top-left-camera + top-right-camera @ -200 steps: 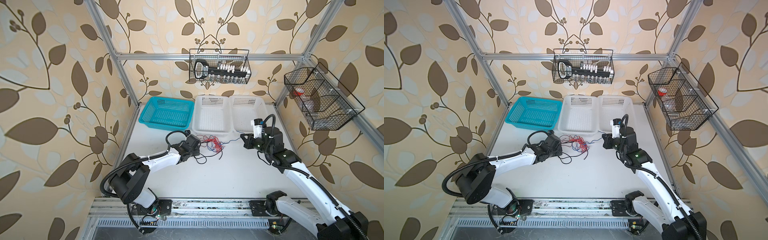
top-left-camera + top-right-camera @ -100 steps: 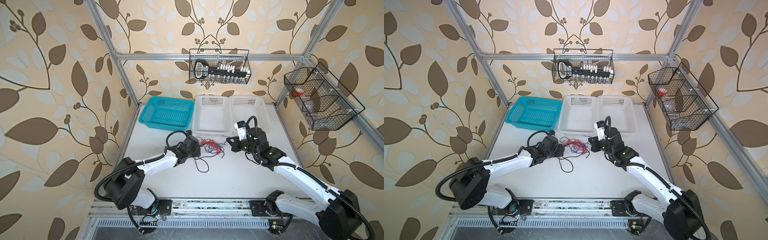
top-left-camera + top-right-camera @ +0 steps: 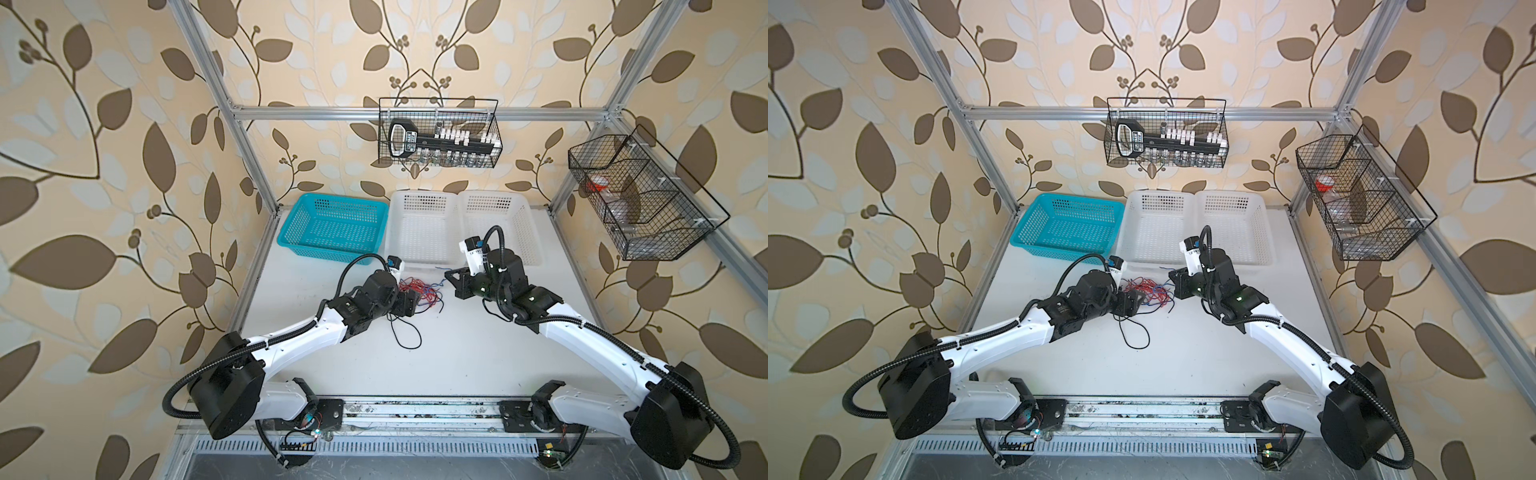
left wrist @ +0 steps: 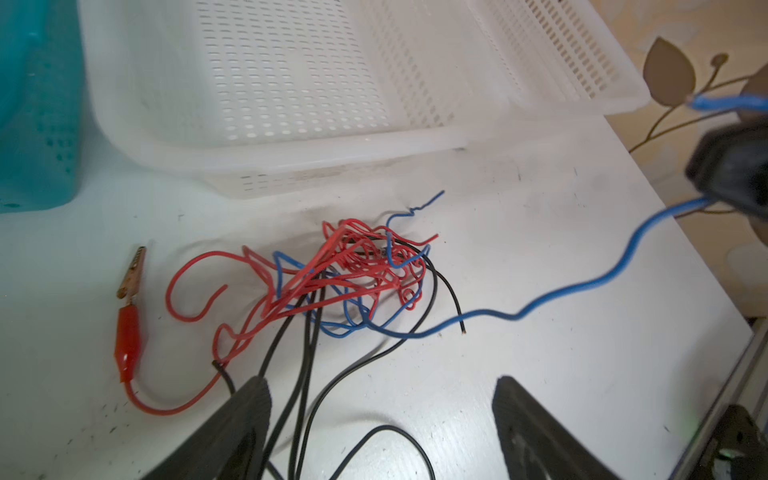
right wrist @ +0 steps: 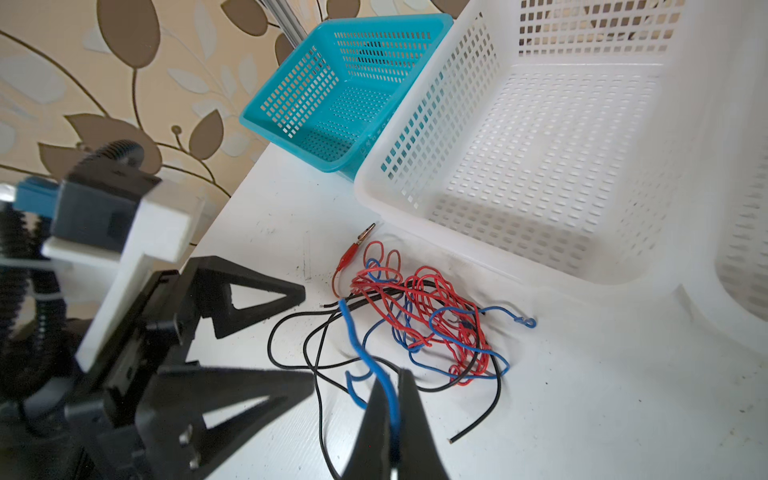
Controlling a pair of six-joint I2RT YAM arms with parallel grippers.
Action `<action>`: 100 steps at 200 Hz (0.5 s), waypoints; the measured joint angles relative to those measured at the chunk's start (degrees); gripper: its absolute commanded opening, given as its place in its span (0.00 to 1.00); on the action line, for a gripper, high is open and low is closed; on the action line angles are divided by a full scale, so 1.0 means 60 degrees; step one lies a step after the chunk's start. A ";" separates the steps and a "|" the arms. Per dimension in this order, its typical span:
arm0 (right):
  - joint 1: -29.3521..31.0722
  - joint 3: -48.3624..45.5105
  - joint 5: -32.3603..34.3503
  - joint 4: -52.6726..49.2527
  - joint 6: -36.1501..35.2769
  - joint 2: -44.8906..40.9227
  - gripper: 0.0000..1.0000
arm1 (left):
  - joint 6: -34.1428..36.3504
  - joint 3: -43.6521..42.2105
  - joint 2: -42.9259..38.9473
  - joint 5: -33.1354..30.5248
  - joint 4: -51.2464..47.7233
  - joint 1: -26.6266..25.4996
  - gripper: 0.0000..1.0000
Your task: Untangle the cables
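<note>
The cables lie in a loose tangle of red, blue and black strands on the white table. They sit just in front of the nearer white basket and between the two grippers. A red alligator clip lies flat at the edge of the tangle, on the side toward the teal basket. One black cable loops out of the tangle toward the front of the table.

In both top views the strands are too thin to follow one by one, and the left arm's wrist covers part of the tangle. In the left wrist view the black strands run off the lower edge of the frame. There the right gripper is only a dark blur cut off by the frame edge.

The left gripper stands wide open and low over the table, holding nothing. Several black strands pass between its fingers, close along one of them; whether they touch it cannot be told. The right gripper is closed, pinching the blue cable between its fingertips. That cable rises off the table from the tangle to the jaws.
</note>
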 measured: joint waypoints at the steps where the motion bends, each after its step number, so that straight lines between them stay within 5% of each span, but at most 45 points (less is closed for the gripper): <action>1: 0.0000 0.0015 0.0000 -0.0004 0.0000 0.0007 0.00 | 0.0018 0.0007 0.0018 0.0000 0.0004 -0.0004 0.85; 100: 0.0036 0.0637 -0.0364 -0.0331 -0.0022 0.0331 0.00 | 0.1934 -0.0007 0.0645 -0.0350 0.1749 -0.0426 0.61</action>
